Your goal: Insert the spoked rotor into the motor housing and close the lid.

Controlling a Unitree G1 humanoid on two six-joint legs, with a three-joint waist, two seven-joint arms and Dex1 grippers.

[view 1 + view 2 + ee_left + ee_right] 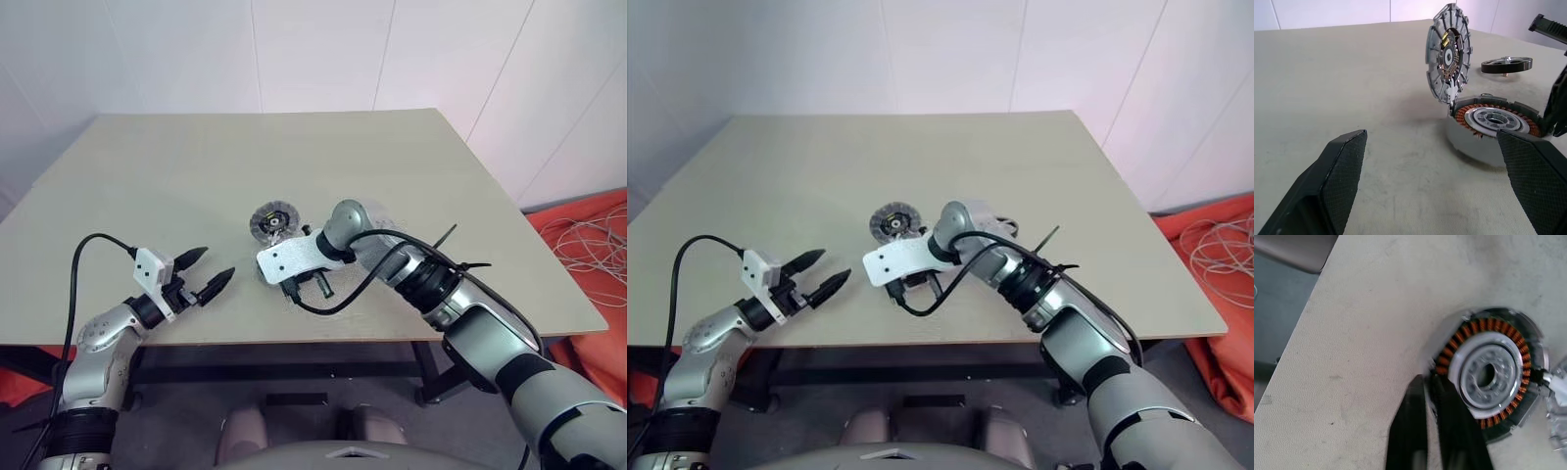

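Note:
The motor housing (1488,372) lies flat on the table, its copper windings ringing a silver centre. The lid (1448,58) stands upright on its hinge at the housing's edge, also seen as lid (273,221). The spoked rotor (1507,64) lies flat on the table beyond the housing. My right gripper (1432,382) points steeply down at the housing's rim; its fingers are slightly parted and hold nothing. In the head views the right hand covers the housing. My left gripper (201,274) hovers level near the table's front left, wide open and empty, facing the housing (1493,120).
The beige table (196,166) has its front edge just under both hands. Orange cloth (598,264) and loose cables lie on the floor to the right. A white wall stands behind the table.

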